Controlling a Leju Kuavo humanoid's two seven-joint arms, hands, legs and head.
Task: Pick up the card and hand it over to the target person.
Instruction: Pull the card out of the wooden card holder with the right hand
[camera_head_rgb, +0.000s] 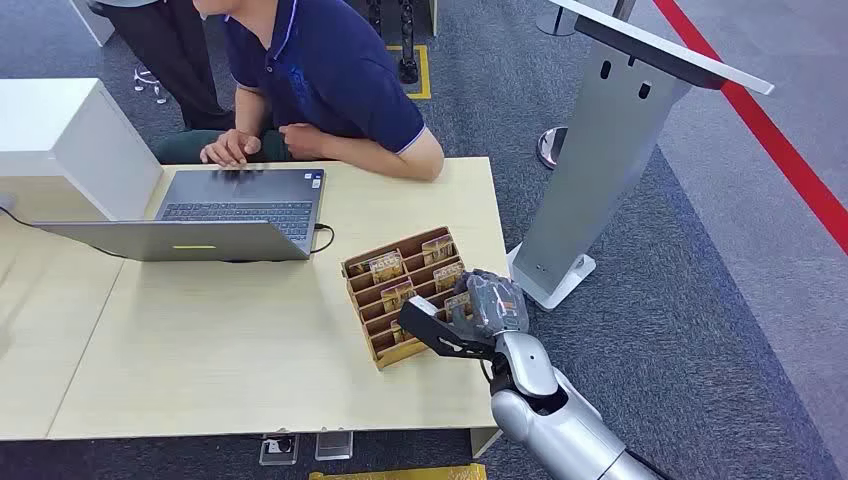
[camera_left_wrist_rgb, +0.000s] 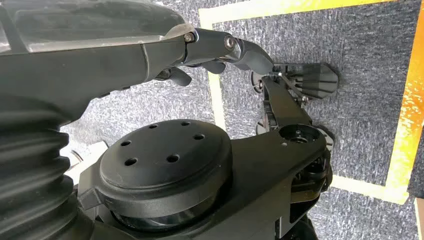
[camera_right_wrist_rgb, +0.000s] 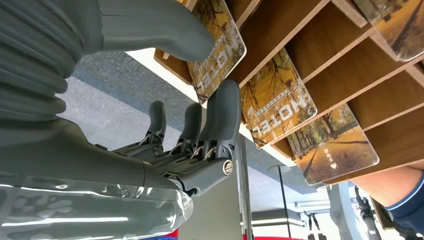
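Grey carpet, pale wooden table (camera_head_rgb: 250, 340) with a laptop (camera_head_rgb: 225, 212) at the far side; a person (camera_head_rgb: 320, 75) in a dark blue shirt sits behind it, forearms on the table edge. White kiosk stand (camera_head_rgb: 600, 140) to the right.

Wooden rack (camera_head_rgb: 400, 290) near the table's right edge, tiered slots, several cards standing in them. Right hand (camera_head_rgb: 485, 303) is at the rack's near right corner. Right wrist view: thumb (camera_right_wrist_rgb: 160, 32) lies on one face of the nearest card (camera_right_wrist_rgb: 217, 47), a finger (camera_right_wrist_rgb: 222, 115) comes up against its other side. Looks like a pinch forming, but whether the card is truly clamped I cannot tell. Card sits in its slot, not lifted.

Left hand (camera_left_wrist_rgb: 240, 52) hangs over the floor, fingers curled in, nothing in them.

Step in hand, by my reading: secure the card and draw it out. Best to close thumb and finger squarely on both faces, then pull along the slot's line, not sideways, so neighbouring cards and the light rack stay put.
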